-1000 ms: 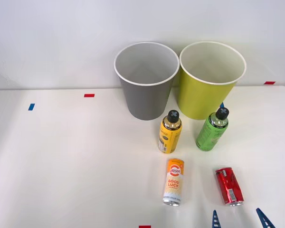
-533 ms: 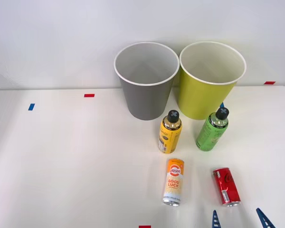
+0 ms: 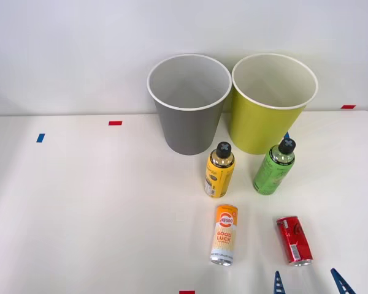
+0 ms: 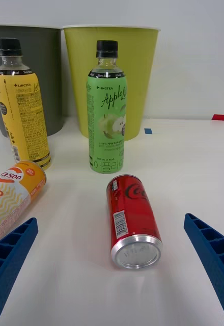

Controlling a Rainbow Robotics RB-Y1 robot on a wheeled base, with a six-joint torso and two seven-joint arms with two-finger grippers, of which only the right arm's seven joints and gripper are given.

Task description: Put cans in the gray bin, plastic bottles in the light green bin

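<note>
On the white bench (image 3: 80, 202) the gray bin (image 3: 189, 122) and the light green bin (image 3: 268, 119) stand upright side by side at the far edge, their white rims nearly touching. Just in front of the gray bin stands the yellow-labelled bottle (image 3: 219, 171), and in front of the light green bin the green apple-tea bottle (image 3: 273, 167); both are upright with black caps on. Nearer the robot lie the two cans, each on its side with a silver end toward the camera: the orange-and-white "GOOD LUCK" can (image 3: 224, 234) and, to its right and well apart from it, the red Coca-Cola can (image 3: 294, 240), turned slightly off line. The right pincer (image 3: 308, 283) sits low at the near edge, its blue ribbed fingers (image 4: 213, 254) spread wide and holding nothing. In the wrist view the red can lies between the two fingers but ahead of them, untouched, while the left finger sits well clear of the orange-and-white can. Small red and blue tape marks (image 3: 115, 123) dot the bench.
</note>
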